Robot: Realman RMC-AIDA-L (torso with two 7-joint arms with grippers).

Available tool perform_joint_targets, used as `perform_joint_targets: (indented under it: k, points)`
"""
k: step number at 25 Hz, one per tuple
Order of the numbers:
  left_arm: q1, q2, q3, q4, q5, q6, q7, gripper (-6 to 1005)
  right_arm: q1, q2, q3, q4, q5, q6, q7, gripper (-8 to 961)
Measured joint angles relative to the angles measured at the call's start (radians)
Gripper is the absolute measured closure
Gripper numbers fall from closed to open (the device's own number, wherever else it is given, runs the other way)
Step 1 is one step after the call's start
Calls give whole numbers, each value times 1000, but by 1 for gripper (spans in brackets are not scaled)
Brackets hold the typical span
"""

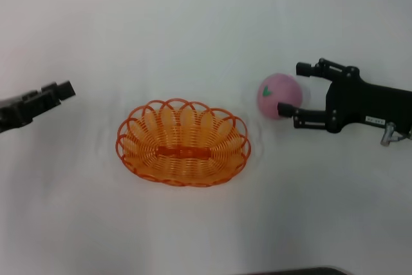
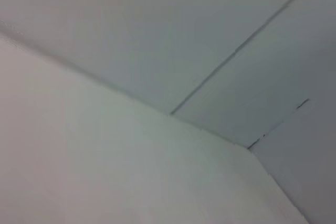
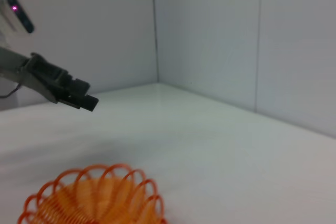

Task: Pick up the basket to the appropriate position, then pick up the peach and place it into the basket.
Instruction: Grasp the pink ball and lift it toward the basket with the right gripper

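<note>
No brand or readable writing is showing anywhere; a small pale label on the right arm is too blurred to read. The right gripper [image 1: 288, 88] is reaching in from the right with its jaws apart close to the peach [image 1: 279, 95], which is sitting on the white table [image 1: 206, 17]. The basket [image 1: 183, 142] is resting near the table's middle, empty. The left gripper [image 1: 61, 90] is hovering at the left, well apart from the basket; whether its jaws are apart I cannot tell. Pale grey walls [image 3: 210, 30] are meeting at a corner behind the table.

White table [image 1: 193, 24]: basket [image 1: 183, 143], peach [image 1: 279, 94].
</note>
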Motion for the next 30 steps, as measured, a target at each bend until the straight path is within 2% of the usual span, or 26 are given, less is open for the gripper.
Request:
perform_joint_targets:
  k: [3, 5, 6, 11, 14, 22, 26, 30]
  points:
    - [-2, 0, -5, -24, -42, 16, 163, 486, -1, -1, 2, 14, 33, 12, 0, 23]
    - [-4, 0, -6, -51, -62, 38, 333, 482, -1, 0, 7, 27, 46, 20, 0, 23]
    - [-4, 0, -6, -51, -62, 38, 333, 449, 0, 0, 9, 32, 50, 22, 0, 22]
    - [8, -2, -13, -107, -81, 68, 617, 283, 3, 0, 11, 42, 67, 30, 7, 22]
    - [24, -1, -51, -138, -100, 91, 755, 236, 5, 0, 10, 50, 68, 46, 8, 22]
    - [82, -5, -62, -160, -59, 112, 919, 109, -2, -1, 23, 64, 69, 66, 9, 21]
    - [86, -6, -63, -167, 11, 137, 925, 114, -1, -1, 39, 69, 70, 66, 25, 21]
    - [92, -6, -66, -169, 47, 164, 926, 113, 5, -6, 45, 60, 70, 64, 162, 22]
